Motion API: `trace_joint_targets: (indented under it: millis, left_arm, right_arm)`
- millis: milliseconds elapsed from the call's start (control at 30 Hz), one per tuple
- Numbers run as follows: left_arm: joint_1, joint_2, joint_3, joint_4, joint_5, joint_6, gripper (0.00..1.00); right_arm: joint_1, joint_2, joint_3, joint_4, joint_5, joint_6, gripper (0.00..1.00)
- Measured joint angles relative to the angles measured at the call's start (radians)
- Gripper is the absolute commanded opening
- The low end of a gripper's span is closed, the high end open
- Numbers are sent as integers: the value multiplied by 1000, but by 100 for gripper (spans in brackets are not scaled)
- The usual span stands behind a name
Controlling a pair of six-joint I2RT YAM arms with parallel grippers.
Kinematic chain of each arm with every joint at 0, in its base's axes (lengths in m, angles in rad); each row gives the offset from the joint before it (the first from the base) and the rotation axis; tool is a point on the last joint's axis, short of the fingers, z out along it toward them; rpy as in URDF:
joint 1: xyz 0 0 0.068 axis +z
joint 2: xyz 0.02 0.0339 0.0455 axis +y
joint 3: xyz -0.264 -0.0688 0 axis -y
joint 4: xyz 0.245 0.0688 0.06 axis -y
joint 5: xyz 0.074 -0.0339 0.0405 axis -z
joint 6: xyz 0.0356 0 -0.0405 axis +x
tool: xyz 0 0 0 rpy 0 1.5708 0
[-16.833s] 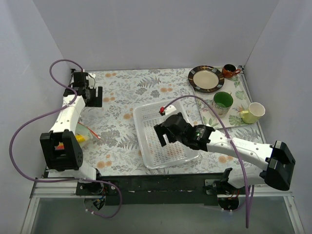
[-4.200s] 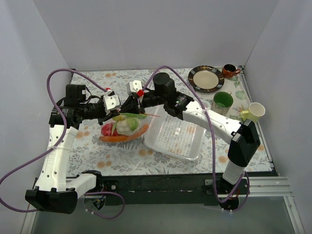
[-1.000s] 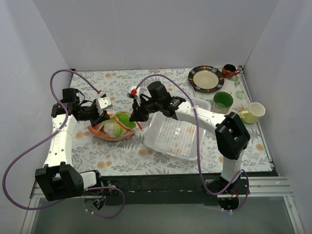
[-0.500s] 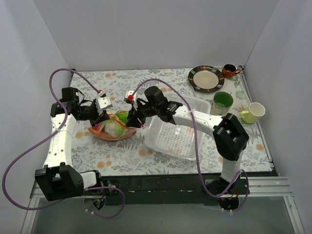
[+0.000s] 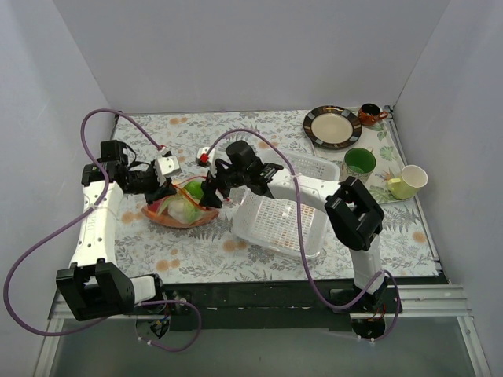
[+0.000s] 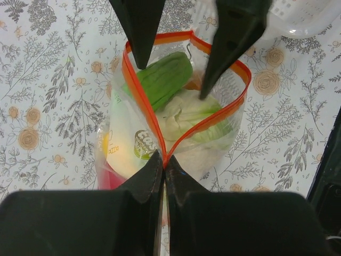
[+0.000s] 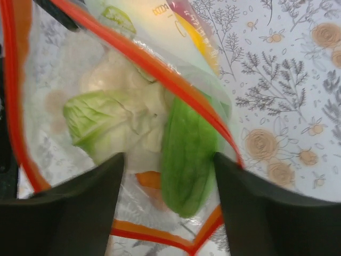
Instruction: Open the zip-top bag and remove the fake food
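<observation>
The zip-top bag point(image 5: 182, 210) lies left of centre, its orange-red strip point(image 6: 139, 101) spread into an open loop. My left gripper point(image 6: 163, 160) is shut on the near corner of that strip point(image 5: 167, 191). The fake food fills the bag: a green cucumber point(image 6: 162, 77), a pale cabbage point(image 6: 184, 114), a yellow piece point(image 6: 120, 154) and an orange piece point(image 7: 149, 180). My right gripper point(image 7: 168, 157) is open at the bag's mouth point(image 5: 211, 194), one finger on each side of the cucumber point(image 7: 189, 154). I cannot tell whether the fingers touch it.
A white perforated tray point(image 5: 283, 224) sits just right of the bag, under my right arm. At the back right stand a brown-rimmed plate point(image 5: 332, 126), a green cup point(image 5: 360, 162), a pale yellow cup point(image 5: 407, 181) and a small brown mug point(image 5: 369, 115).
My right gripper has moved left to the bag's mouth and partly closed its fingers. My left gripper has moved and closed on the strip.
</observation>
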Motion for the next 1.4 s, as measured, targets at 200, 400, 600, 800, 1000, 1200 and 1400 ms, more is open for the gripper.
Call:
trace_joint_targets:
  millis: [200,400,600,800,1000,1200,1400]
  left_arm:
    - [-1,0,0,-15,-3,3,0]
    - [-8,0,0,-10,4,2,0]
    - [-16,0,0,-12,3,-6,0]
    - [-21,0,0,-16,2,-12,0]
    - [-28,0,0,-20,6,-16,0]
    - [-32,0,-1,-2,10,-27,0]
    - [-33,0,-16,44,0,-43,0]
  right_arm:
    - [-7,35,13,13,6,30,95]
    - [14,37,13,26,-14,36,98]
    - [41,37,0,37,7,36,98]
    - [47,80,33,41,7,63,54]
    - [50,117,0,97,-6,110,1]
    - [64,115,-43,120,-34,118,1]
    - [63,91,-47,149,-69,143,98]
